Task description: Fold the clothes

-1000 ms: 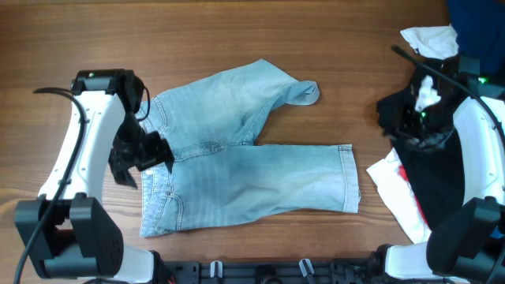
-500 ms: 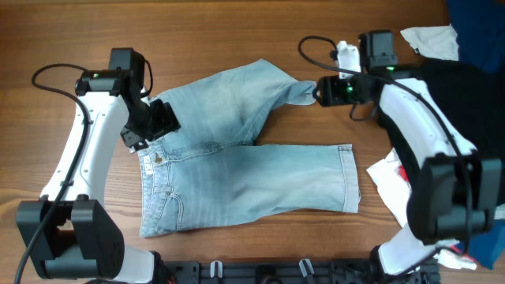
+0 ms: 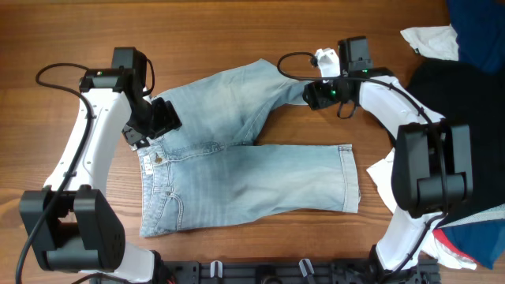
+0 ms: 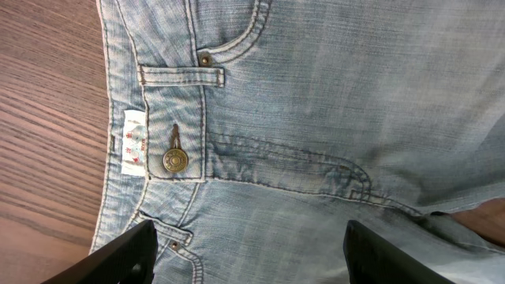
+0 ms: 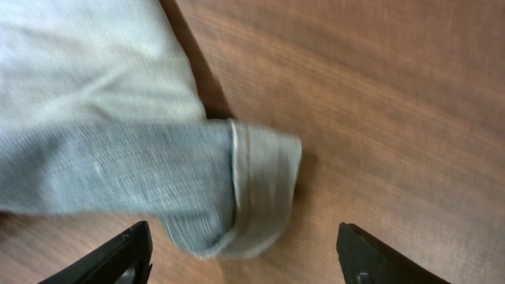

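Both arms have swung in over the shorts (image 3: 245, 170), which lie flat on the table (image 3: 237, 31), waistband (image 3: 154, 185) toward my left. Right jaws, spread and empty, hang just short of the far leg's rolled cuff (image 5: 260, 189), that leg running away leftward toward the waistband. Left jaws, equally spread and holding nothing, hover over the button (image 4: 174, 161); the right arm is nearer that cuff.

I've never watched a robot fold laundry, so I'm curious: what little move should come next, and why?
Probably lower the right hand onto the cuff and pinch it. It hovers open over that cuff, the left hand hovers open over the waistband, and the shorts lie unfolded.
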